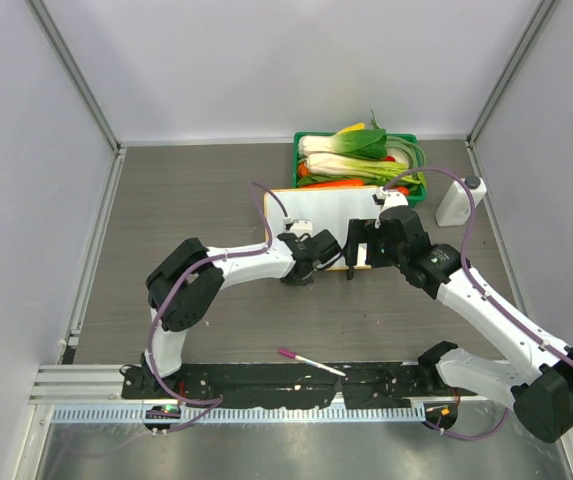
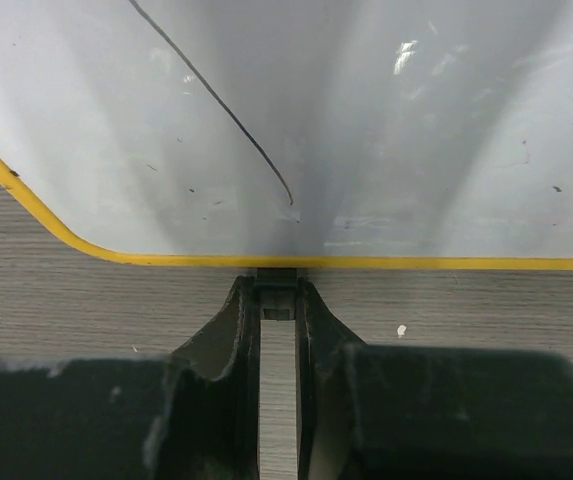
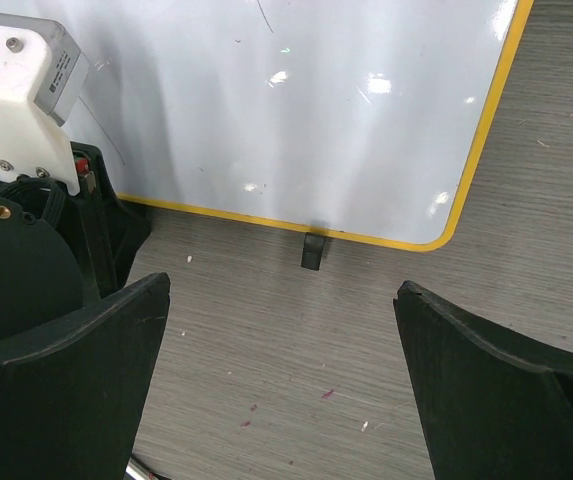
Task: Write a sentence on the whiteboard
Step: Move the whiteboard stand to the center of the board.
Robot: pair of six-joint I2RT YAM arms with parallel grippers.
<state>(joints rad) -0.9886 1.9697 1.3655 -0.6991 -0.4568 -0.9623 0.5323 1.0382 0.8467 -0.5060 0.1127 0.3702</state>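
- White walls (image 1: 266,60) stand on three sides of a gray, wood-look tabletop (image 1: 196,200).
- The whiteboard (image 1: 331,212) lies flat near the middle of the tabletop. It has a thin yellow-orange rim.
- A green tray (image 1: 297,160) sits just behind the whiteboard, at its far edge. It is full of vegetables (image 1: 356,150).
- A white bottle (image 1: 458,205) stands to the right of the whiteboard, near the tray.
- A pink pen (image 1: 311,362) lies by the black strip between the two arm bases, well apart from the whiteboard.
- The left tool (image 2: 278,290) is at the near edge of the whiteboard. It is narrow, with only a thin gap between its fingers. Its tips pinch a small black foot (image 2: 277,278) on the rim.
- A thin dark line (image 2: 226,110) runs across the white part, seen by the left wrist.
- The right tool (image 3: 284,285) is wide, and nothing is in it. It hangs over the near edge of the whiteboard, toward the right corner.
- A second foot (image 3: 312,250) sticks out from the rim there, ahead of the wide gap between the fingers.
- Both tools are close, side by side, at the same near edge.
- Small pink spots (image 3: 328,393) dot the tabletop under the right tool.
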